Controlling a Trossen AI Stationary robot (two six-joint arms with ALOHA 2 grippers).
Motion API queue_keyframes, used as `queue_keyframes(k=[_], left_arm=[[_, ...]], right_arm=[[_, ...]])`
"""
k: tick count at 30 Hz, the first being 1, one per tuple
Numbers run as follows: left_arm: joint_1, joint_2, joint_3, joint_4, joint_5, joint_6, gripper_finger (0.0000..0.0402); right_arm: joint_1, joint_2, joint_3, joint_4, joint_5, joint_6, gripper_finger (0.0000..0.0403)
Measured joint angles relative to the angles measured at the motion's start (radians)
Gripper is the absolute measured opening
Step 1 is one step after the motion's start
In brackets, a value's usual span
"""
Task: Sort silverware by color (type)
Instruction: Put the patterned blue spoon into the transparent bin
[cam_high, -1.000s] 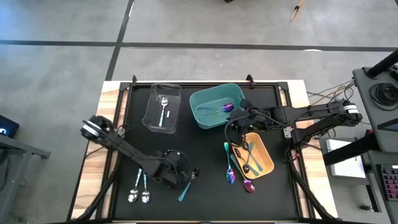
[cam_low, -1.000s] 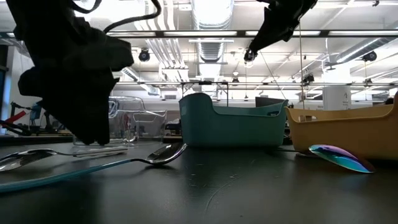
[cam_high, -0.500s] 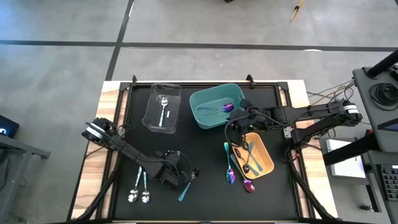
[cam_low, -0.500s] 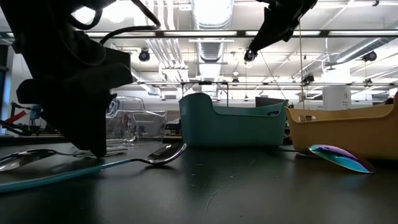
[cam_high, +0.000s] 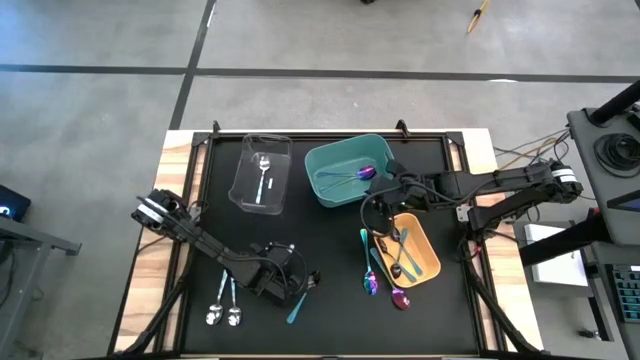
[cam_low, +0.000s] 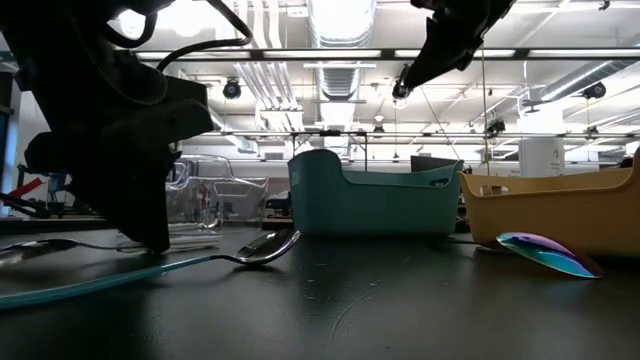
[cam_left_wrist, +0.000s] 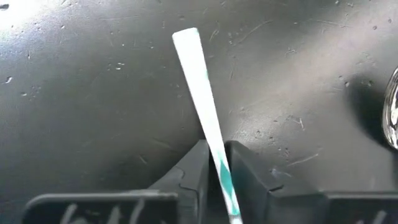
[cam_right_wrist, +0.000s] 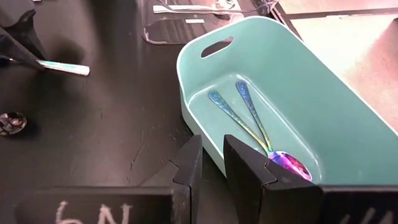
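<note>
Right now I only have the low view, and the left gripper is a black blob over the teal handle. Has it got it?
Observer: No. The left wrist view shows the left gripper shut on a silver spoon, with the handle pinched between both fingers.
Operator: What's in the teal bin? I only see its wall.
Observer: Two iridescent spoons lie side by side in the teal bin.
Operator: And the clear one?
Observer: One silver spoon is in the clear bin.
</note>
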Motion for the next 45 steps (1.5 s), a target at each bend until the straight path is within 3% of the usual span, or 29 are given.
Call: queue_keyframes(k=[5, 12, 20, 23, 30, 37, 45], left_arm=[[0.0, 0.0, 0.0, 0.004, -0.007, 0.0, 0.0008], [-0.007, -0.012, -0.002, -0.007, -0.027, 0.006, 0.0004], [-0.007, -0.147, -0.003, -0.106, -0.045, 0.094, 0.0002], [-0.003, -0.219, -0.003, -0.113, -0.051, 0.177, 0.0002], [0.018, -0.395, -0.002, -0.075, -0.051, 0.322, 0.0001], [0.036, -0.492, -0.002, 0.003, -0.067, 0.426, 0.0], [0.057, -0.515, -0.001, 0.017, -0.068, 0.435, 0.0]], right_arm=[[0.0, 0.0, -0.003, 0.0, 0.0, 0.0, 0.0059], [0.0, 0.0, -0.003, 0.0, 0.0, -0.002, 0.0059], [0.025, 0.0, -0.003, 0.016, -0.001, -0.079, 0.0059], [0.048, 0.0, -0.003, 0.049, -0.01, -0.139, 0.0059], [0.09, 0.018, -0.003, 0.182, -0.159, -0.291, 0.0059], [0.122, 0.12, -0.003, 0.361, -0.158, -0.489, 0.0063], [0.132, 0.263, 0.031, 0.536, -0.145, -0.755, 0.0133]])
